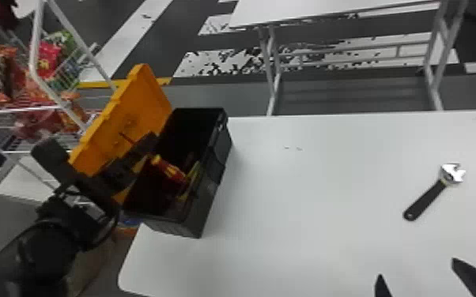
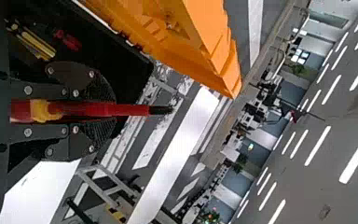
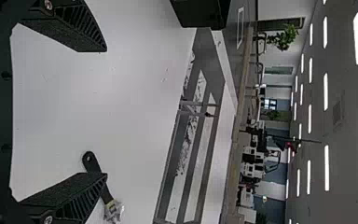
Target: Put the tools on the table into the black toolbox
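screwdriver point(image 2: 128, 110) in the left claw point(image 1: 145, 149), fingers closed against it

A pincer could pass over the bench point(image 1: 308, 205) between the black toolbox point(image 1: 209, 193) and adjustable wrench point(image 1: 425, 200); the raised orange lid point(image 1: 140, 102) bars the toolbox's left side.

Toolbox point(image 1: 212, 173) on table point(image 1: 308, 205), left — tools point(image 2: 35, 41) inside, wrench point(image 1: 425, 200) right, second table point(image 1: 320, 8) behind.

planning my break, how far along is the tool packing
In the black toolbox lie yellow and red tools. The left gripper holds a red-and-yellow tool, not yet released. Left to pack: the adjustable wrench on the table.
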